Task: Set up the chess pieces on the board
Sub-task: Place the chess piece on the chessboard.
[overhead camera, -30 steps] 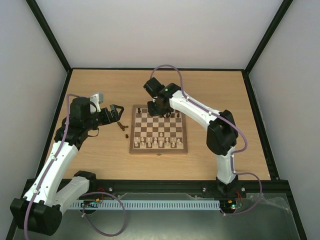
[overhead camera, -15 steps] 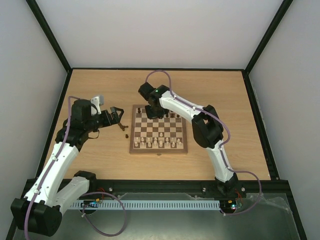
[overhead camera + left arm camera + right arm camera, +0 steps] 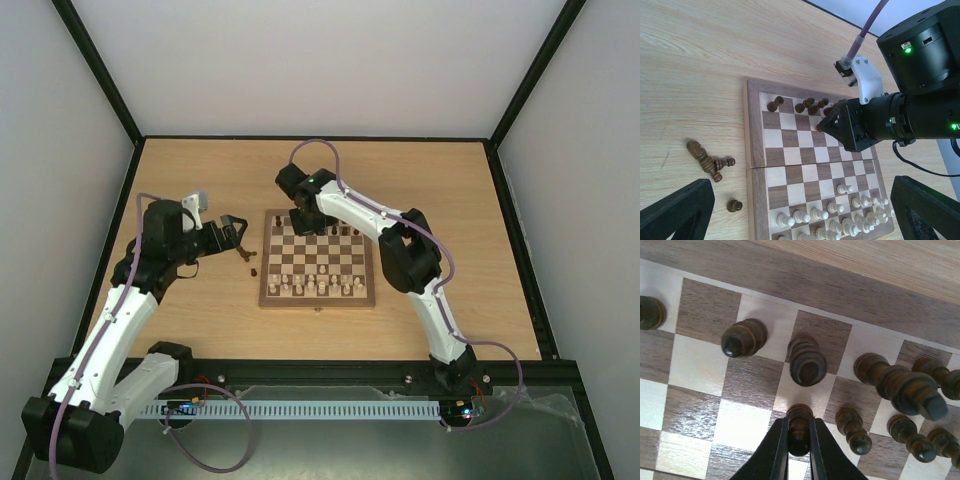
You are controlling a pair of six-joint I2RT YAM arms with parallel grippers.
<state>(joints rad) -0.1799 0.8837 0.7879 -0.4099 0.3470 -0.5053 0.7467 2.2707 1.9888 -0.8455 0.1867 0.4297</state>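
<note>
My right gripper (image 3: 800,442) is shut on a small dark brown pawn (image 3: 800,426), held base-down over the second row from the far edge of the board (image 3: 815,270). Whether the pawn touches the square I cannot tell. Other dark chess pieces (image 3: 807,360) stand around it on the far rows (image 3: 345,232). More dark pieces lie on the table left of the board (image 3: 705,159), one of them standing alone (image 3: 733,205). My left gripper (image 3: 800,220) hovers open above that spot (image 3: 232,232), with nothing between its fingers (image 3: 675,215). In the left wrist view the right gripper (image 3: 821,126) is over the board (image 3: 751,150).
Cream chessmen (image 3: 318,287) fill the board's near rows (image 3: 840,215), one pawn advanced a square. A lone dark piece (image 3: 773,105) stands at the board's far left corner. The right arm (image 3: 400,245) stretches across the board's far right. Black frame walls border the table (image 3: 180,180).
The right arm has swung left along the far rows with the pawn in its grip, then nearly stopped. The left arm has barely moved.
</note>
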